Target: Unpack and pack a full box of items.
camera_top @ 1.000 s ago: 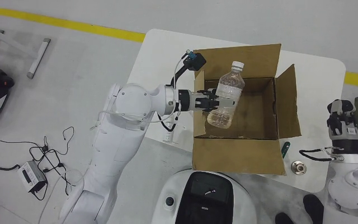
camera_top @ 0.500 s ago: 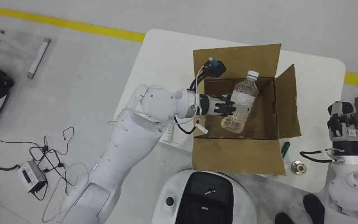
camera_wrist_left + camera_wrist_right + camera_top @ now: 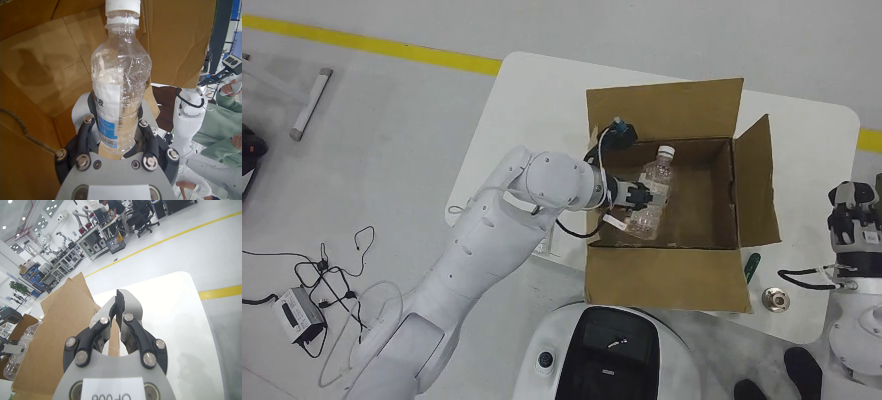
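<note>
An open cardboard box (image 3: 666,268) stands on the white table (image 3: 532,110). Inside it, near its left wall, my left gripper (image 3: 639,194) is shut on a clear plastic bottle (image 3: 651,193) with a white cap. The left wrist view shows the bottle (image 3: 119,91) clamped low on its labelled body between the fingers (image 3: 86,132), cap pointing away, with the box's inner walls (image 3: 37,62) behind. My right gripper (image 3: 115,306) is shut with nothing in it, off the table's right edge beside the box flap (image 3: 56,321); in the top view it is at the far right (image 3: 854,222).
A small round metal piece (image 3: 776,298) and a green-tipped tool (image 3: 751,266) lie on the table right of the box. A person's hand holding a controller (image 3: 231,88) shows past the box edge. Bare table spreads left of and behind the box.
My left arm carried the bottle from above the box's left edge over the opening, then lowered it down into the box. The right arm stayed put.
</note>
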Controlling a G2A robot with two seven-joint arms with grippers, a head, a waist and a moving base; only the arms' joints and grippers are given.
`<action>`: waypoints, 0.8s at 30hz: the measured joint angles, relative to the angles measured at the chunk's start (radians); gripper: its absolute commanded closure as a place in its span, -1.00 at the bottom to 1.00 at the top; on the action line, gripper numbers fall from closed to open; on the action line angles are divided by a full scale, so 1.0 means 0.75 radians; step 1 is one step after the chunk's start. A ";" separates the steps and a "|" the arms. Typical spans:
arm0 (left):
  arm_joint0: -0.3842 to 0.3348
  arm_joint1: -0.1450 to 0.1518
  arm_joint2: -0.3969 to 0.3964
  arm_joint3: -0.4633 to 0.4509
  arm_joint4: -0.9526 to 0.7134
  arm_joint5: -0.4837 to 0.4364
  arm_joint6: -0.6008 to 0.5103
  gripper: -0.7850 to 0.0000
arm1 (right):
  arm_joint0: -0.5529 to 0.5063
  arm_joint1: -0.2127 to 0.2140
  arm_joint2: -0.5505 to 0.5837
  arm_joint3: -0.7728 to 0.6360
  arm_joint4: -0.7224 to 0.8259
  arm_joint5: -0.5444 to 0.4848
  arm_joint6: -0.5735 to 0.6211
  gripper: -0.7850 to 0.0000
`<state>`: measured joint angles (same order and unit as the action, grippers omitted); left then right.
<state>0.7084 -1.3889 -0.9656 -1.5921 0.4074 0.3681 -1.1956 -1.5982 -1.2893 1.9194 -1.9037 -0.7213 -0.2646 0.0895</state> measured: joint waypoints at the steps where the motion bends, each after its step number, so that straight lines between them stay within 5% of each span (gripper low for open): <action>1: -0.003 0.000 0.004 0.012 -0.002 0.013 -0.007 -0.10 | 0.002 0.001 -0.001 0.001 0.000 0.000 0.000 1.00; 2: -0.005 0.000 0.007 0.020 -0.003 0.020 -0.010 -1.00 | 0.003 0.001 -0.001 0.002 0.000 0.000 0.000 1.00; 12: -0.025 -0.001 0.026 0.067 -0.016 -0.002 0.039 -1.00 | 0.015 0.006 -0.007 0.015 -0.001 0.003 0.001 1.00; 24: -0.016 0.015 -0.057 -0.048 -0.060 -0.109 0.136 -1.00 | 0.035 0.011 -0.041 0.029 -0.004 0.014 0.005 1.00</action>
<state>0.6965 -1.3777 -1.0082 -1.6284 0.3621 0.2863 -1.0934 -1.5716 -1.2813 1.8884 -1.8821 -0.7241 -0.2540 0.0931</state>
